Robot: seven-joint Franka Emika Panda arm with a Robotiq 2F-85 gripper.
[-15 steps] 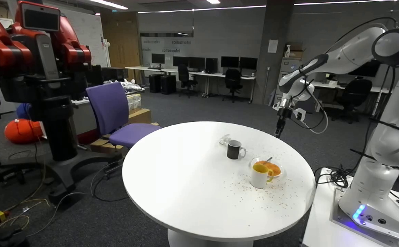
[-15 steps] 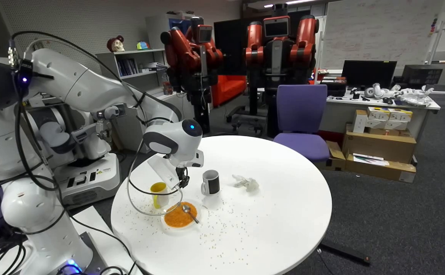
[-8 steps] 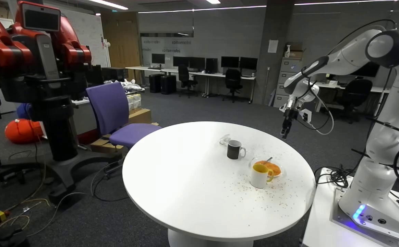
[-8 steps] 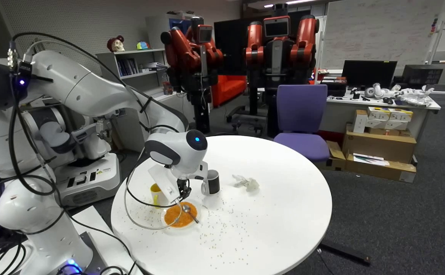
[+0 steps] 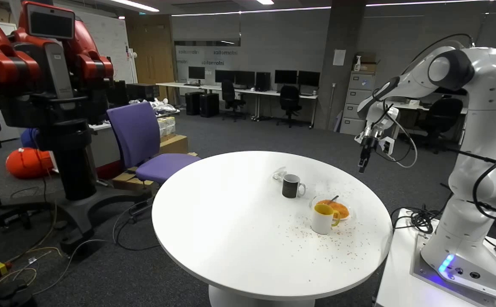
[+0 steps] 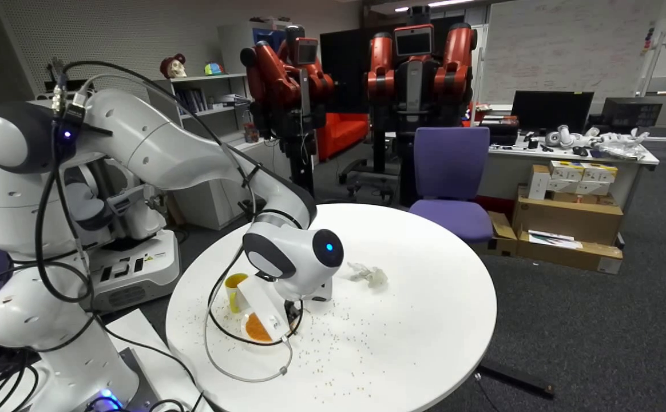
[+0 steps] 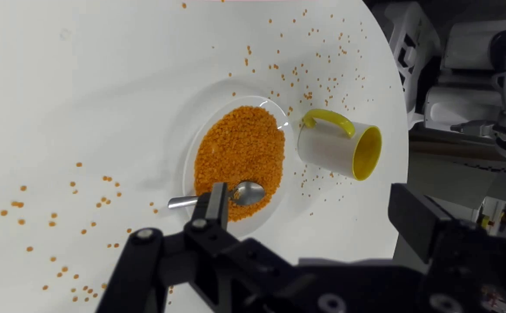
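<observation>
My gripper [image 7: 308, 189] is open and holds nothing; in an exterior view [image 5: 362, 165] it hangs in the air above the table's edge. In the wrist view a white plate [image 7: 253, 228] of orange grains [image 7: 240, 145] lies below it. A metal spoon [image 7: 248, 193] rests on the grains, its handle partly behind one finger. A white mug [image 7: 322, 145] with yellow inside and handle stands beside the plate. A black and grey mug [image 5: 290, 186] stands farther along the table; the arm hides it in an exterior view. Crumpled clear plastic [image 6: 370, 276] lies near that mug.
Orange grains are scattered over the round white table [image 5: 214, 221]. A purple chair [image 6: 452, 171] stands at the table's far side. A red robot [image 5: 56, 64] stands behind it. A cable [image 6: 213, 343] loops down from my wrist close over the table and plate.
My arm has swung and the gripper has moved, in the air, over toward the plate's spoon side. The hand now covers the black mug in an exterior view. The objects have not moved.
</observation>
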